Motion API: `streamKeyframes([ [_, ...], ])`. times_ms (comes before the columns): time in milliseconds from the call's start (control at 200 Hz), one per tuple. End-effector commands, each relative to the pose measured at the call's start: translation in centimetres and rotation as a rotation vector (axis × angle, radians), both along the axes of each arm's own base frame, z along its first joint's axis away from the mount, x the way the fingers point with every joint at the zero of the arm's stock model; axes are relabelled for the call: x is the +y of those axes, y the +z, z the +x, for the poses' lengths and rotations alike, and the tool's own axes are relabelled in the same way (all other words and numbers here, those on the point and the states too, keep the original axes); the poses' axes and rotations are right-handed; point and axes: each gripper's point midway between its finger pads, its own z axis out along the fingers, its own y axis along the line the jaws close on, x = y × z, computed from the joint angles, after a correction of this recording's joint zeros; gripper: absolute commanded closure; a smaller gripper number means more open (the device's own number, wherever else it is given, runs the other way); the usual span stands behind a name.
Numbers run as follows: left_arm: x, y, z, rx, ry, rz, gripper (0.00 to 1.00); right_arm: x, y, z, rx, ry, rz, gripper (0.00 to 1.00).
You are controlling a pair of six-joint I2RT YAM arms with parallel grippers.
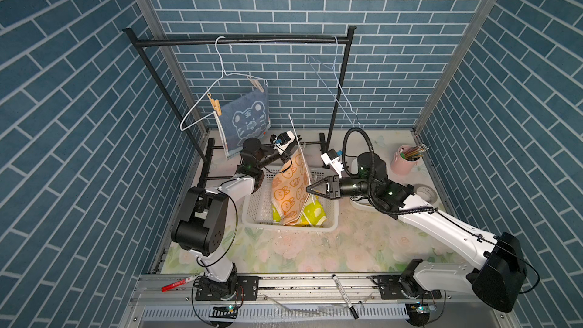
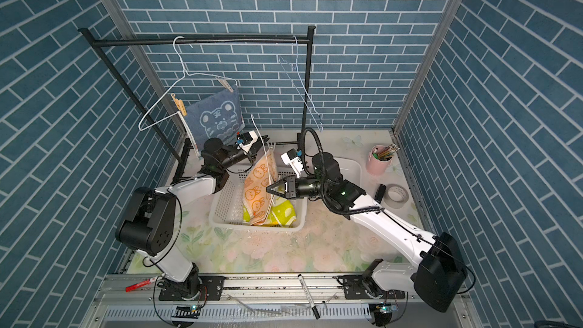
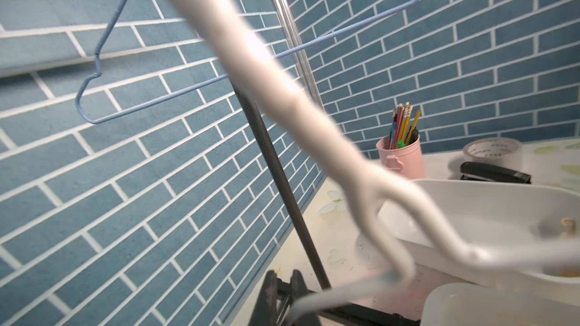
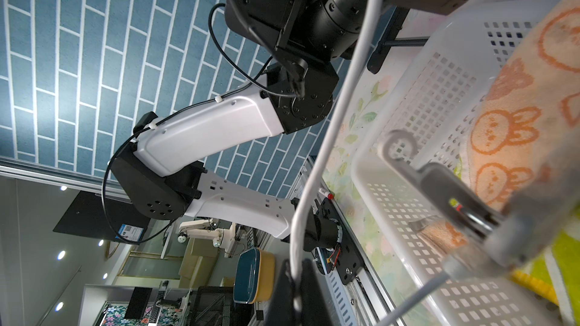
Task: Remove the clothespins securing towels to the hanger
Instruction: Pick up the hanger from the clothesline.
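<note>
Steadying the hanger (image 3: 248, 54) over the basket (image 1: 257, 203) with left gripper (image 1: 297, 139) and right gripper (image 1: 308, 188) each pinching its wire, 1 grey clothespin (image 4: 439, 186) clamping the orange towel (image 1: 288, 190) just beside the right; next, likely freeing 1 grip to squeeze it open.

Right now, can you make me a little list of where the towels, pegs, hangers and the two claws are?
blue tiger towel: hangs from a white hanger on the rail, pinned by two wooden clothespins
orange bunny towel: on a second white hanger, drooping into the basket
yellow-green towel: lying in the basket
blue hanger: on the rail, empty
right claw: shut on the second white hanger's wire
left claw: shut beside that hanger; grip unclear
</note>
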Motion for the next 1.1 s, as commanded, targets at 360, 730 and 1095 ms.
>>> streamKeyframes([
  [360,3.3,-1.0,-2.8,0.005,0.175,0.311,1.00,-4.2,4.1,0.5,-0.257,-0.087,-0.065,0.62],
  [730,6.1,-0.7,-6.7,0.077,0.315,0.653,1.00,-12.2,2.5,3.9,-0.595,-0.349,-0.526,0.48],
  [1095,9.0,-2.6,-11.4,0.449,0.473,0.953,1.00,-16.2,3.3,4.7,-0.950,-0.402,-0.692,0.49],
])
